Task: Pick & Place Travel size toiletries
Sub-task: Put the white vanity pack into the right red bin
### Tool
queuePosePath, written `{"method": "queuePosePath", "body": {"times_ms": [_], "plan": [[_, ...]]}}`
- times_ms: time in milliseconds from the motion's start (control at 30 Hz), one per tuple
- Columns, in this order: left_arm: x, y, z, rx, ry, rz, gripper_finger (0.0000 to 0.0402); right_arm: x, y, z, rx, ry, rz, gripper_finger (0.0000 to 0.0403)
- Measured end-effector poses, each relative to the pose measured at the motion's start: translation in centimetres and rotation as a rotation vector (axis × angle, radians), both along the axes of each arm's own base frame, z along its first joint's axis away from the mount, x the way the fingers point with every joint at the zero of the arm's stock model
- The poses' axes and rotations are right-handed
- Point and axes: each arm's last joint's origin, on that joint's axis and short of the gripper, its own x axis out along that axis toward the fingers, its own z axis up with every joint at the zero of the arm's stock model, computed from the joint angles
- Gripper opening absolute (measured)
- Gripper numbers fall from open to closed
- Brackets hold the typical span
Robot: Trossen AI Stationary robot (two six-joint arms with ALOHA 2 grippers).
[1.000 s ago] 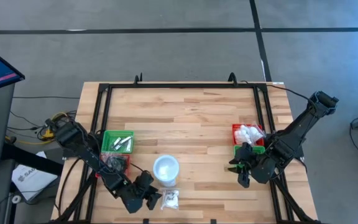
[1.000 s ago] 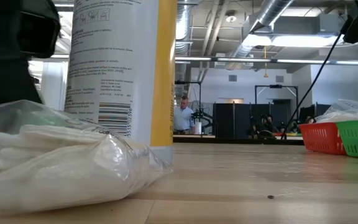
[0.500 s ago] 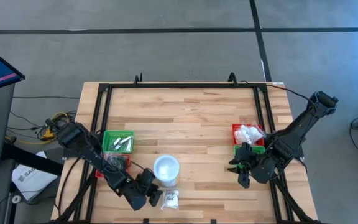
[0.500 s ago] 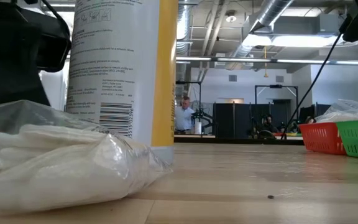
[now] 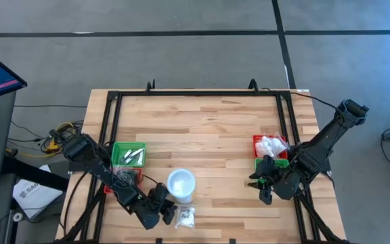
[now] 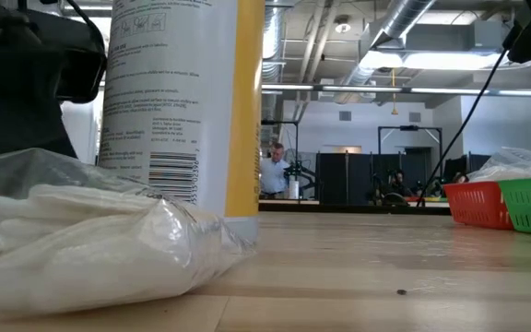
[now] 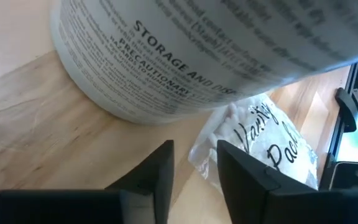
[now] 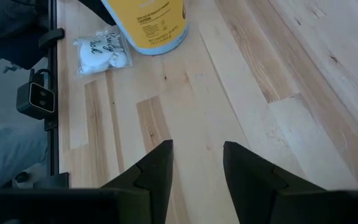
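Ideally, the left gripper [image 7: 191, 171] should straddle the clear packet of white toiletries [image 7: 260, 146] at its crumpled edge, keeping off the tall cylindrical container [image 7: 185, 50] that the packet touches. Its jaws stand a narrow gap apart, empty, just short of the packet. The right gripper [image 8: 194, 165], well away from the container, is partly open and empty.

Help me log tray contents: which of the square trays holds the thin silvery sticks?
The green tray on the table's left side, by the left arm, holds the silvery sticks. The red tray on the right holds white wrapped pieces instead.
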Motion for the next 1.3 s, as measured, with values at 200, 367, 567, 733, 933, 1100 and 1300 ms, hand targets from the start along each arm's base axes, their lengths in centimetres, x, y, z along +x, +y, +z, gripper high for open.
{"method": "queuePosePath", "body": {"times_ms": [200,367,567,733,933,1100,1300], "plan": [[0.3,-0.2,-1.5,0.021,-0.007,0.006,0.0067,0.0,0.0,0.0,0.0,0.0,0.001,0.0133],[0.5,-0.7,-2.0,0.011,-0.015,-0.025,0.0007,0.0,0.0,0.0,0.0,0.0,0.0,0.0132],[0.0,-1.1,-0.8,-0.004,-0.034,-0.062,0.0001,0.0,0.0,0.0,0.0,0.0,0.0,0.0132],[0.1,-1.0,0.0,0.007,-0.056,-0.074,0.0001,0.0,0.0,0.0,0.0,0.0,0.0,0.0132],[0.0,-1.0,1.3,0.016,-0.091,-0.099,0.0,0.0,0.0,0.0,0.0,0.0,0.0,0.0132],[-0.1,-0.9,3.5,0.031,-0.155,-0.134,0.0,0.0,0.0,0.0,0.0,0.0,0.0,0.0132],[-0.4,-0.7,6.7,0.065,-0.259,-0.202,0.0,0.0,0.0,0.0,0.0,0.0,-0.001,0.0132]]}}
